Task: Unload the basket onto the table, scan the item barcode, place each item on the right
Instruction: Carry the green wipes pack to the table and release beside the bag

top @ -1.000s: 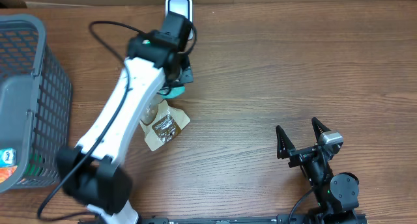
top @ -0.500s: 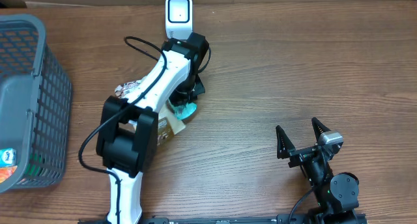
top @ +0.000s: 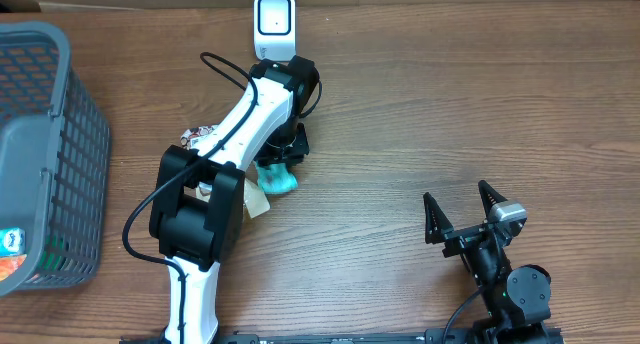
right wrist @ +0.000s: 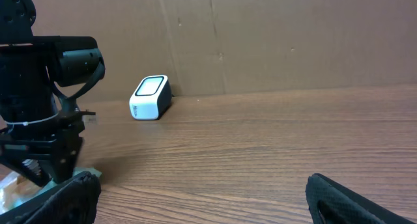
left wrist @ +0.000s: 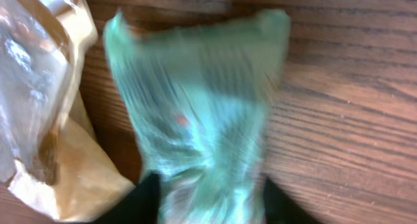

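Note:
A white barcode scanner (top: pixel 274 24) stands at the table's far edge and also shows in the right wrist view as the scanner (right wrist: pixel 150 97). The item, a teal plastic packet (top: pixel 279 179), lies on the wood just in front of it. My left gripper (top: pixel 284 160) points down over the packet. In the left wrist view the packet (left wrist: pixel 195 107) is blurred, and the left gripper (left wrist: pixel 208 208) has its jaws standing apart on either side of the packet's near end. My right gripper (top: pixel 462 212) rests open and empty at the front right, and it shows the same in its own wrist view (right wrist: pixel 202 198).
A tan snack pouch (top: pixel 256 200) lies beside the teal packet, partly under the left arm; it is the pouch (left wrist: pixel 45 120) in the wrist view. Another wrapped snack (top: pixel 196 138) peeks out left of the arm. A grey mesh basket (top: pixel 50 134) fills the left edge.
The left arm came down towards the table, then its jaws parted. The teal packet now lies further out from under the gripper. The right arm has not moved.

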`<state>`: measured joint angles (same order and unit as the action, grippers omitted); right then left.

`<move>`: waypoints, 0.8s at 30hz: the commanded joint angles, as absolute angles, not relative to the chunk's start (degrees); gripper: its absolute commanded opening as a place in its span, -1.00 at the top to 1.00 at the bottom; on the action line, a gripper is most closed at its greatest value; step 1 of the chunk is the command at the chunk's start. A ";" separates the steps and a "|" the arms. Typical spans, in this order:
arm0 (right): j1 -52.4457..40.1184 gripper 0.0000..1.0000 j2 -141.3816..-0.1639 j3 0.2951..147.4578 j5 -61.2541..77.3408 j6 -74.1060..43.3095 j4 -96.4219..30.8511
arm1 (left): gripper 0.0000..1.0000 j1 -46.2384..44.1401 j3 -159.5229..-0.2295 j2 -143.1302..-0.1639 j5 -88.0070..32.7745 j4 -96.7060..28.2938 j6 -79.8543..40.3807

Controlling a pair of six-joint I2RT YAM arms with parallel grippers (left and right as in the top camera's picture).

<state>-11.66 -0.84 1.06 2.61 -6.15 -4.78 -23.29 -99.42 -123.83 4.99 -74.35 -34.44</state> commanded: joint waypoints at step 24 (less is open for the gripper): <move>-11.51 -1.00 -0.16 0.45 2.68 -5.91 -4.58 | -0.34 -4.82 -143.48 -98.54 13.02 -96.79 -30.63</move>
<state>-11.66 -0.84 1.06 2.61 -6.15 -4.78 -10.70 -143.79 -101.89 11.66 -96.36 -31.09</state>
